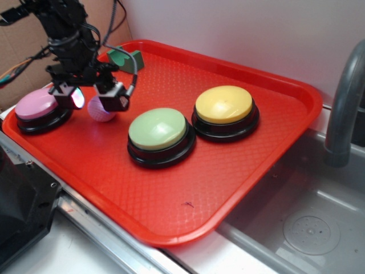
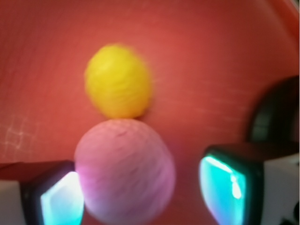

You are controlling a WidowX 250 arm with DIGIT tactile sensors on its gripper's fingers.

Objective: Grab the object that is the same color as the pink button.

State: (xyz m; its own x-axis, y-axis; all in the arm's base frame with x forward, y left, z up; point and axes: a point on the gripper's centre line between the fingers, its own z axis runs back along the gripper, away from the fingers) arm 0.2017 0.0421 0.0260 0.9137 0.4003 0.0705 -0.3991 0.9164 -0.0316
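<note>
On the red plastic tray (image 1: 239, 188), the black robot arm (image 1: 65, 28) reached down at the far left, and its claw (image 1: 94, 97) stood open around the pink ball (image 1: 101, 110), one finger on each side. In the wrist view the knitted pink ball (image 2: 124, 171) sat between the two glowing fingers (image 2: 224, 187), nearer the left one, though whether either pad touched it could not be told through the blur. Just beyond the ball, touching or nearly touching it, lay a yellow ball-like object (image 2: 118, 80), which the exterior view hid behind the claw. The pink button (image 1: 39, 108) sat on its black base at the left edge of the tray, just left of the claw. The green button (image 1: 158, 134) stood near the tray's middle, with the yellow button (image 1: 224, 109) just beside it to the right and farther back. A green block (image 1: 126, 57) rested at the tray's far rim. A grey sink (image 1: 308, 222) and a faucet (image 1: 345, 103) lay to the right.
</note>
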